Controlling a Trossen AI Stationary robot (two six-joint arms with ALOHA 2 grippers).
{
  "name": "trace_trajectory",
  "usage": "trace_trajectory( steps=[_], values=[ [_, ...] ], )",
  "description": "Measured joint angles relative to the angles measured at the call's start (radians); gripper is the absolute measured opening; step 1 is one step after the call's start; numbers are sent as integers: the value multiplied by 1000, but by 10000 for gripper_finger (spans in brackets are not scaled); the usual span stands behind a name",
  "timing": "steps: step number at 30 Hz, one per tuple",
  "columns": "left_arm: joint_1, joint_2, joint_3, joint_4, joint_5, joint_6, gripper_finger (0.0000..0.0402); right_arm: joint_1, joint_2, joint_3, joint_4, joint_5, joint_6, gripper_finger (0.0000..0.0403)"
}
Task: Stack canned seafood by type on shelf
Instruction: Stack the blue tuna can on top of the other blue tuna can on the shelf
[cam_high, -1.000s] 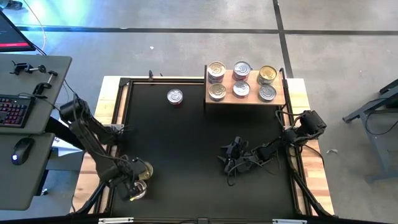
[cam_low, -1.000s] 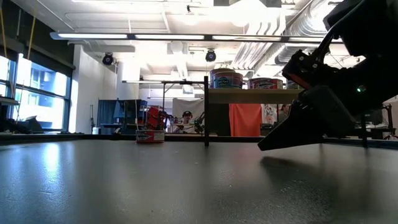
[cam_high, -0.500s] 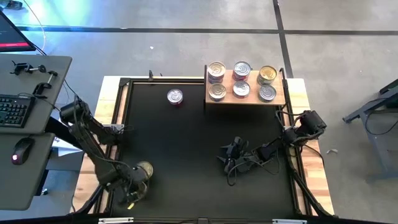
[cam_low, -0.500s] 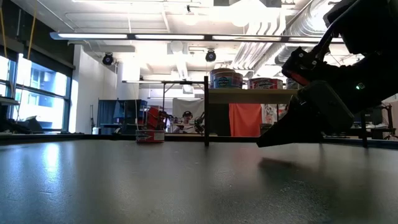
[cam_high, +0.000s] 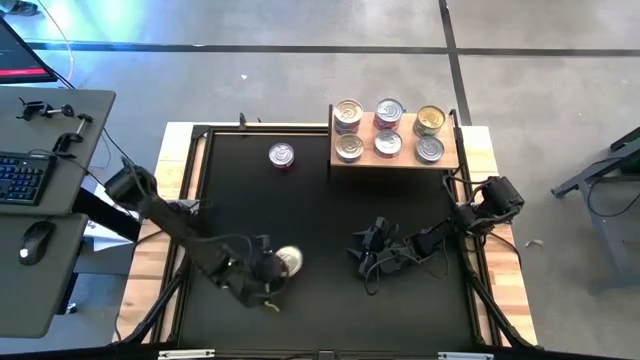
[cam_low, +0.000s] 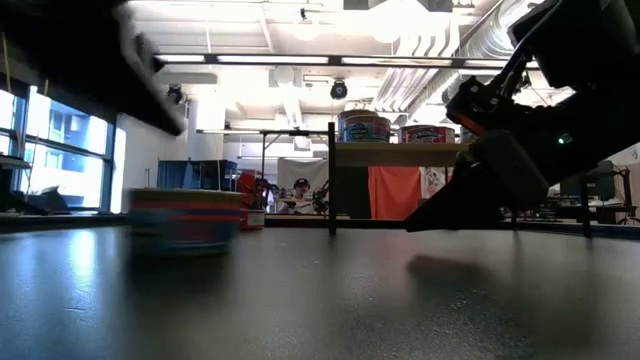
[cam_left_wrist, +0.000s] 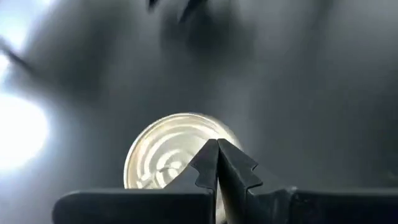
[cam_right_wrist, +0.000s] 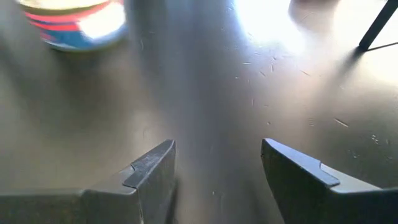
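Where the high view looks straight down, the left gripper (cam_high: 262, 278) sits near the table's front edge, left of centre, with a gold-topped tin (cam_high: 289, 262) touching it on the side toward the right arm. The right gripper (cam_high: 372, 252) waits right of centre, nearer that tin than the shelf (cam_high: 400, 160) at the back right corner, where six tins stand in two rows. A lone silver-topped tin (cam_high: 282, 155) stands at the back edge, left of the shelf.

Low view: the tin (cam_low: 185, 222) rests flat on the table (cam_low: 320, 300), its blue and red label showing, which the overhead hides. Dark bulk of the right arm hangs at right.

Left wrist view: fingers (cam_left_wrist: 219, 163) pressed fully together, holding nothing; the tin's lid (cam_left_wrist: 174, 149) lies just beyond their tips, so any contact is a push, not a grip.

Right wrist view: fingers (cam_right_wrist: 155, 165) spread wide, empty, with the tin (cam_right_wrist: 74, 22) ahead and well apart.
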Motion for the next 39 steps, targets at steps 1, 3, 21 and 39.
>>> trace_trajectory(
  steps=[1, 3, 21, 39],
  values=[
    [20, -6, 1, 23, -2, 77, 1, 0, 0, 0, 1, 0, 1, 227],
    [53, -4, -3, 45, 15, 236, 3, 0, 0, 0, 0, -1, 2, 227],
    [331, 147, 3, 143, 260, 885, 155, 0, 0, 0, 119, -129, -168, 227],
    [354, 150, -1, 300, 358, 850, 2, -5, -9, 71, 233, -295, -562, 252]
  ],
)
